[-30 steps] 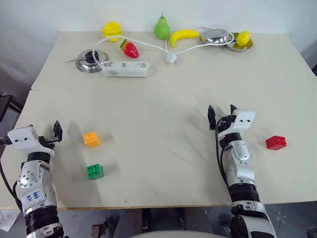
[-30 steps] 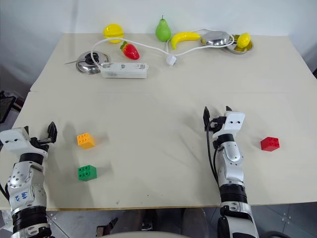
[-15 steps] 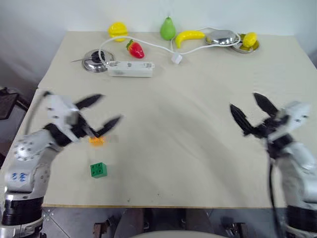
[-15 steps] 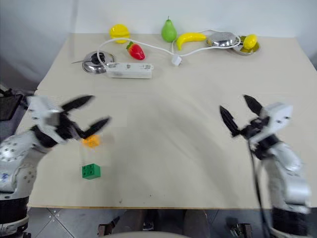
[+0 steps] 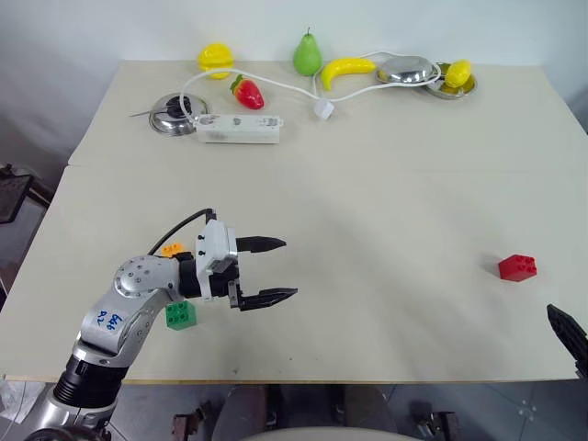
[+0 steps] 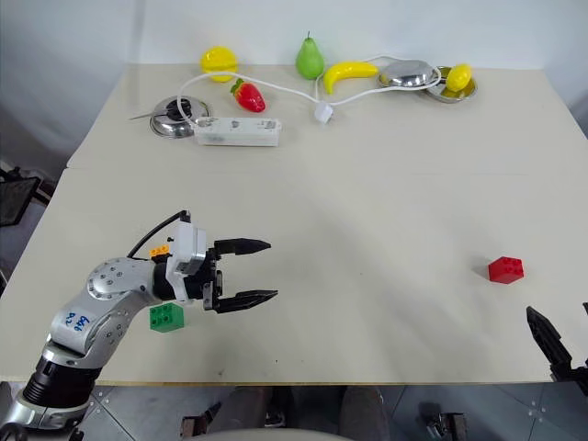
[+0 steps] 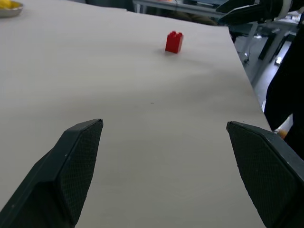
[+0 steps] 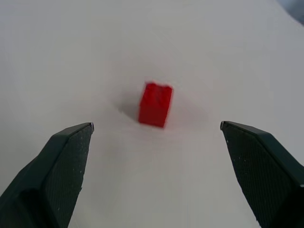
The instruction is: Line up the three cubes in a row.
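The orange cube (image 5: 171, 249) peeks out from behind my left wrist. Just below the same arm sits the green cube (image 5: 180, 315), near the table's front left. My left gripper (image 5: 276, 269) points right over bare table, open and empty, to the right of both cubes. Far to the right lies the red cube (image 5: 517, 267), seen small ahead in the left wrist view (image 7: 174, 42). My right gripper (image 6: 562, 335) hangs at the near right corner, nearer to me than the red cube (image 8: 155, 104), open with nothing between its fingers.
Along the back edge lie a white power strip (image 5: 234, 128) with its cable, a strawberry (image 5: 243, 92), a pear (image 5: 306, 55), a banana (image 5: 347, 67), a yellow fruit (image 5: 214, 57) and steel dishes (image 5: 173, 113) (image 5: 409, 69). The table's (image 5: 386, 202) middle is bare.
My left gripper has swung rightward from the left edge and now points right beside the orange and green cubes. The right arm has pulled back to the near right corner.
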Controlling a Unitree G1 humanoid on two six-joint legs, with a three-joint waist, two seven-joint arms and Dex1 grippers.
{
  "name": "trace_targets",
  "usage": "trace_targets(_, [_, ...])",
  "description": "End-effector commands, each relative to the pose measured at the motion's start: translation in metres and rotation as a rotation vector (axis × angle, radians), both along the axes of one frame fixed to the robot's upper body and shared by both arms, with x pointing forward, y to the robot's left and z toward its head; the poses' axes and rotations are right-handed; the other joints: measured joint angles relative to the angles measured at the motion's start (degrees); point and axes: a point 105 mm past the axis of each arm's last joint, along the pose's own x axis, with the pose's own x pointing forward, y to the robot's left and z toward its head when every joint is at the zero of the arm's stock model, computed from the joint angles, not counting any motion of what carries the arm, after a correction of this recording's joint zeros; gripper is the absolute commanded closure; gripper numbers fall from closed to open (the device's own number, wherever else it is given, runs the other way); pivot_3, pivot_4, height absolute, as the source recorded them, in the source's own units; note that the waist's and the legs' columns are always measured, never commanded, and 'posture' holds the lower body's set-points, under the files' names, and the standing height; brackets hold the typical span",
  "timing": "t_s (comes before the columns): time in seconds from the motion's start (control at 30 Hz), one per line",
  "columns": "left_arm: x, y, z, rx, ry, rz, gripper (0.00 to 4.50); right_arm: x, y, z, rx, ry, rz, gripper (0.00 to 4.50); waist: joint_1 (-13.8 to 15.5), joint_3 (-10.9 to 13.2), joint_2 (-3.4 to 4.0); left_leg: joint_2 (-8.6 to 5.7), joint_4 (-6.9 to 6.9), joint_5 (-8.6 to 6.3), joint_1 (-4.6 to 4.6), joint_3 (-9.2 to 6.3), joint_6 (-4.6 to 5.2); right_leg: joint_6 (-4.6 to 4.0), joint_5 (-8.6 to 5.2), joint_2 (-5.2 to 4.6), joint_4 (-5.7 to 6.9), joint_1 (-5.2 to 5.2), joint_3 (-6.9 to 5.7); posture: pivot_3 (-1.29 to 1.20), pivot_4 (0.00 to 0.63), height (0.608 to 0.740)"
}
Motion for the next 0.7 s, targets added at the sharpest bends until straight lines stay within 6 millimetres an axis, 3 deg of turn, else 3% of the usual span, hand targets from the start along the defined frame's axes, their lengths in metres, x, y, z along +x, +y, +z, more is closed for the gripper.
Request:
trace_targets(0.03, [0.010,0.004,0.011,-0.015,-0.079,0.065,0.08,0.027,0.008,0.021,-0.007,-0.019,-0.041,0.00,-0.3,0.0,0.00,0.01,0.00,0.01,0.01,0.00,-0.01,0.00,0.00,-0.01,0.00,-0.01,0.03,0.00,0.150,0.740])
trace_targets(0.2, [0.006,0.004,0.007,0.009,-0.095,0.062,0.08,0.061,0.015,0.023,0.064,0.093,-0.019,0.00,0.4,0.0,0.06,0.01,-0.01,0.07,0.00,-0.04,-0.02,-0.07,-0.04,-0.10,0.12,-0.10,0.13,0.00,0.150,0.740])
trace_targets(0.37, [0.007,0.003,0.008,0.021,-0.118,0.070,0.08,0.086,0.003,0.009,0.085,0.237,-0.097,0.00,1.6,0.0,0.05,-0.17,0.01,0.13,-0.33,-0.13,0.06,-0.09,-0.04,-0.14,0.11,-0.29,-0.15,0.00,0.150,0.740])
trace_targets(0.53, [0.003,0.005,0.009,0.031,-0.127,0.081,0.08,0.095,-0.015,-0.013,0.073,0.359,-0.202,0.00,1.7,0.0,0.05,-0.25,0.01,0.14,-0.41,-0.15,0.12,-0.04,-0.02,-0.18,0.02,-0.26,-0.25,0.00,0.150,0.740])
trace_targets(0.7, [0.003,0.008,0.014,0.029,-0.141,0.107,0.08,0.096,-0.017,-0.019,0.079,0.402,-0.229,0.00,1.5,0.0,0.05,-0.21,0.01,0.16,-0.39,-0.11,0.12,-0.02,-0.01,-0.14,0.04,-0.26,-0.25,0.00,0.150,0.740])
